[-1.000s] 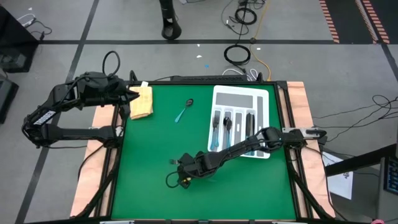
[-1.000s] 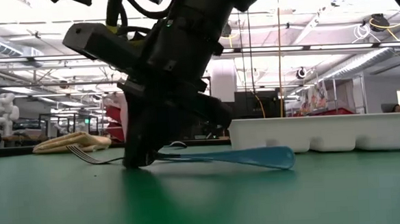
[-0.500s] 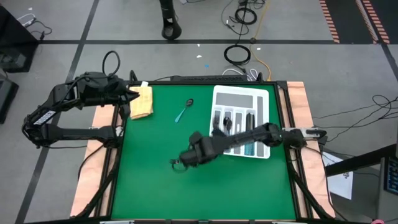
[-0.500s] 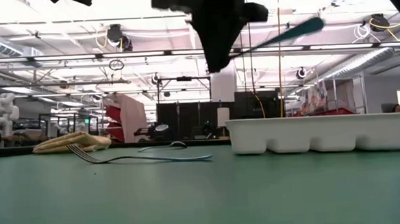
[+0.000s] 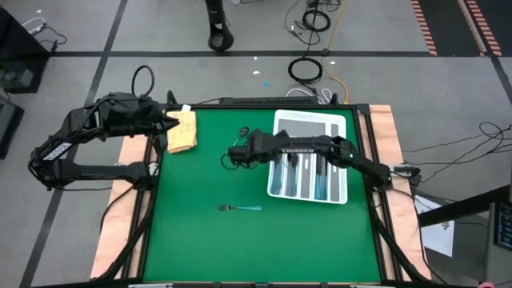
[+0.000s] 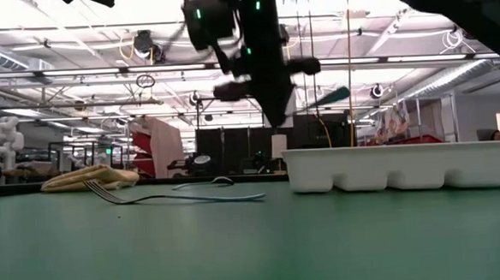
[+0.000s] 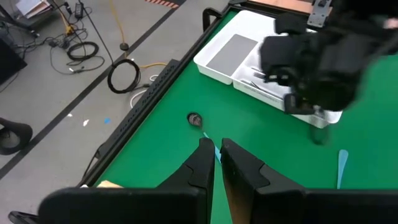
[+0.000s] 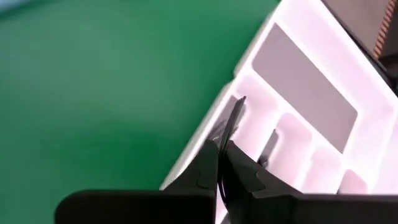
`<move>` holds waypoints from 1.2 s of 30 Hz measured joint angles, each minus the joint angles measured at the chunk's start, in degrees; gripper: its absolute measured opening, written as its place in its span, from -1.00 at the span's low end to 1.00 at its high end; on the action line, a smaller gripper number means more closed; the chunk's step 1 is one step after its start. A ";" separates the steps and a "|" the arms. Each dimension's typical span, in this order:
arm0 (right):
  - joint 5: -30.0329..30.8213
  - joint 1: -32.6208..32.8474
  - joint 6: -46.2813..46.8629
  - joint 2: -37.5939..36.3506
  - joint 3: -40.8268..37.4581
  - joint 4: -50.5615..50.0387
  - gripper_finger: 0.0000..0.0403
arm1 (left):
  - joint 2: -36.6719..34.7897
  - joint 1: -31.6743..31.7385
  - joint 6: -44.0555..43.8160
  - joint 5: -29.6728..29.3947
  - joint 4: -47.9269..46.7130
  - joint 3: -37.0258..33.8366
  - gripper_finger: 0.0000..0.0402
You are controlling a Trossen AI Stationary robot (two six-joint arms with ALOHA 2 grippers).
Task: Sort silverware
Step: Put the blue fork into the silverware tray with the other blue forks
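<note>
My right gripper (image 5: 234, 154) hangs above the green table, just left of the white tray (image 5: 346, 160), shut on one piece of silverware. That piece's teal handle (image 6: 335, 95) sticks out sideways in the low view. A fork (image 5: 240, 208) lies flat on the table nearer the front edge. A spoon (image 7: 194, 118) lies flat near the far edge, partly under my right arm in the high view. Several more pieces lie in the tray's slots (image 5: 296, 164). My left gripper (image 5: 173, 122) waits, slightly open, at the far-left corner beside the yellow cloth. My right gripper pinches the silverware piece between its two fingers, coming from above and lying across it. The dark metal end (image 8: 235, 115) juts past the fingertips toward the tray. The teal handle points out the other side. The piece is lifted clear of the table, roughly level.
The folded yellow cloth (image 5: 182, 130) lies at the table's far-left corner. The white tray (image 6: 406, 166) takes up the far-right part of the table. Bare green table (image 5: 200, 240) spreads across the near half around the fork. Cables lie on the floor beyond the far edge.
My right gripper has taken the teal-handled piece off the table beside the fork, lifted it clear and carried it toward the far edge, to the tray's left side. The handle first swung high, then came down closer to level. The fork stayed where it lay.
</note>
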 joint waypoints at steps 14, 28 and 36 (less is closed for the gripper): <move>-7.62 -2.18 -1.32 0.01 -14.46 0.10 -1.00 | 0.00 0.01 0.43 -0.01 -2.27 0.00 -0.82; -7.84 -3.98 -3.64 -0.04 -14.64 0.69 -1.00 | 0.00 0.01 0.42 -0.82 -1.99 0.00 -0.82; -10.58 -4.36 -10.03 -0.04 -14.60 8.09 -0.82 | 0.00 -0.01 0.27 -0.87 -1.92 0.00 -0.82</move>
